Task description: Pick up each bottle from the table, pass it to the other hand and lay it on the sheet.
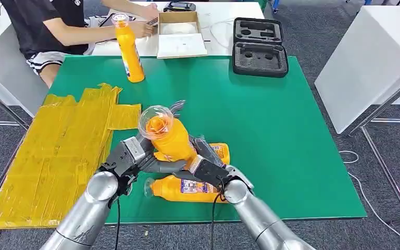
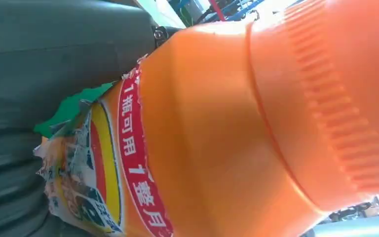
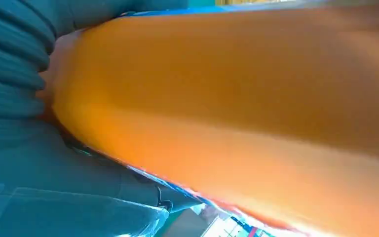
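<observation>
Grey carpet (image 1: 312,31) is covering the floor around the green table (image 1: 271,130) filling the middle of the frame. A white table (image 1: 224,15) is standing at the upper centre, another white table (image 1: 367,57) is sitting at the upper right, and a white cable (image 1: 367,200) is trailing at lower right.

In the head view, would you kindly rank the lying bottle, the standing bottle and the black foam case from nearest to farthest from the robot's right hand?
1. Lying bottle: on the green mat, right beside the right hand.
2. Standing bottle: upright at the mat's far left edge, near the person.
3. Black foam case: open at the far right edge. It is nearly as far as the standing bottle, a close call.
</observation>
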Robot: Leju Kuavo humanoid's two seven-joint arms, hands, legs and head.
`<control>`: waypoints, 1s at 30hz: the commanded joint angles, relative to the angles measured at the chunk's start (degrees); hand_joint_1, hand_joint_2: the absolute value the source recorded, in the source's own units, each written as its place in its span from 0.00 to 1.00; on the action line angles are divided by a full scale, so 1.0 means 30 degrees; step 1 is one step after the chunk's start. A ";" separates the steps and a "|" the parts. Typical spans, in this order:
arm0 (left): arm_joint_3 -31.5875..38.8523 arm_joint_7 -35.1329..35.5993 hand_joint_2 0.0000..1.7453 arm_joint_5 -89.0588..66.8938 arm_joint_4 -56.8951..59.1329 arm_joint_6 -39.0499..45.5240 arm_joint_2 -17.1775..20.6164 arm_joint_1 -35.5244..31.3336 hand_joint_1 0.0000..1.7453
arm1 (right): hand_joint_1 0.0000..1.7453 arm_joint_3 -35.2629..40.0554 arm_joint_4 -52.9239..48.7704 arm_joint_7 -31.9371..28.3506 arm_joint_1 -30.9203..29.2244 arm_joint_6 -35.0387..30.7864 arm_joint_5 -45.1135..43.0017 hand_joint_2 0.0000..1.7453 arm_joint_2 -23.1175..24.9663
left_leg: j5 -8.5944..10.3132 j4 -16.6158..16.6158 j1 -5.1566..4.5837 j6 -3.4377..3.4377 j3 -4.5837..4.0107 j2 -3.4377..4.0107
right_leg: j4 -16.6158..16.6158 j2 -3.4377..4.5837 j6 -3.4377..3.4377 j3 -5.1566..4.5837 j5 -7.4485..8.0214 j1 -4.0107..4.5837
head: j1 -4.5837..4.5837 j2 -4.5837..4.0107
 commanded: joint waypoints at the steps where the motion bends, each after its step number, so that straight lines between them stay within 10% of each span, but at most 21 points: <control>1: -0.0648 0.0107 1.00 0.0231 0.0340 0.0283 0.0362 -0.0305 0.00 | 1.00 -0.0509 0.1696 0.0215 -0.0953 -0.2916 -0.0857 1.00 0.0624 | -0.0046 0.0005 0.0016 -0.0051 0.0084 0.0056 | -0.0011 0.0024 -0.0024 0.0085 -0.0030 0.0021 | 0.0000 0.0000; 15: -0.0479 0.0414 1.00 0.0554 0.0410 0.0785 -0.0470 -0.0550 0.00 | 1.00 0.1009 0.3842 0.0820 -0.2187 -0.5862 0.1023 1.00 0.1825 | -0.0047 0.0019 0.0015 -0.0052 0.0072 0.0055 | 0.0007 0.0021 -0.0024 0.0072 -0.0034 0.0019 | -0.0007 0.0000; 16: -0.0428 0.0397 1.00 0.0601 0.0412 0.0818 -0.0479 -0.0535 0.25 | 1.00 0.1063 0.3858 0.0810 -0.2219 -0.5839 0.1033 1.00 0.1828 | -0.0081 0.0039 0.0027 -0.0074 0.0117 0.0079 | 0.0016 0.0031 -0.0035 0.0120 -0.0059 0.0034 | 0.0007 0.0000; 17: -0.0280 0.0364 1.00 0.0722 0.0406 0.0891 -0.0476 -0.0502 0.79 | 1.00 0.1144 0.3894 0.0804 -0.2267 -0.5791 0.1032 1.00 0.1842 | -0.0116 0.0059 0.0036 -0.0096 0.0164 0.0105 | 0.0027 0.0043 -0.0046 0.0165 -0.0087 0.0046 | -0.0007 0.0000; 22: -0.0116 0.0285 1.00 0.0994 0.0478 0.0901 -0.0441 -0.0417 1.00 | 1.00 0.1300 0.4176 0.0714 -0.2467 -0.5698 0.0888 1.00 0.1810 | -0.0050 0.0020 0.0024 -0.0053 0.0083 0.0052 | -0.0001 0.0013 -0.0022 0.0086 -0.0036 0.0031 | 0.0000 0.0000; 27: -0.0090 0.0245 1.00 0.1161 0.0549 0.0882 -0.0497 -0.0444 1.00 | 1.00 0.1486 0.4342 0.0634 -0.2523 -0.5636 0.0890 1.00 0.1816 | -0.0056 0.0021 0.0023 -0.0059 0.0096 0.0045 | 0.0000 0.0002 -0.0025 0.0102 -0.0045 0.0026 | -0.0001 0.0000; 28: -0.0040 0.0269 1.00 0.1248 0.0621 0.0919 -0.0556 -0.0457 0.29 | 1.00 0.1580 0.4430 0.0612 -0.2513 -0.5650 0.0920 1.00 0.1835 | -0.0099 0.0045 0.0033 -0.0085 0.0158 0.0069 | 0.0010 0.0010 -0.0038 0.0169 -0.0081 0.0038 | 0.0007 0.0000; 29: -0.0017 0.0291 1.00 0.1283 0.0663 0.0970 -0.0604 -0.0427 0.00 | 1.00 0.1654 0.4474 0.0605 -0.2446 -0.5650 0.0925 1.00 0.1864 | -0.0053 0.0022 0.0027 -0.0055 0.0089 0.0041 | -0.0003 0.0000 -0.0027 0.0098 -0.0042 0.0030 | 0.0000 0.0000; 30: -0.0024 0.0292 1.00 0.1288 0.0681 0.0978 -0.0618 -0.0397 0.00 | 1.00 0.1698 0.4483 0.0595 -0.2384 -0.5668 0.0945 1.00 0.1875 | -0.0092 0.0040 0.0032 -0.0077 0.0148 0.0065 | 0.0006 0.0010 -0.0037 0.0159 -0.0074 0.0037 | 0.0000 0.0000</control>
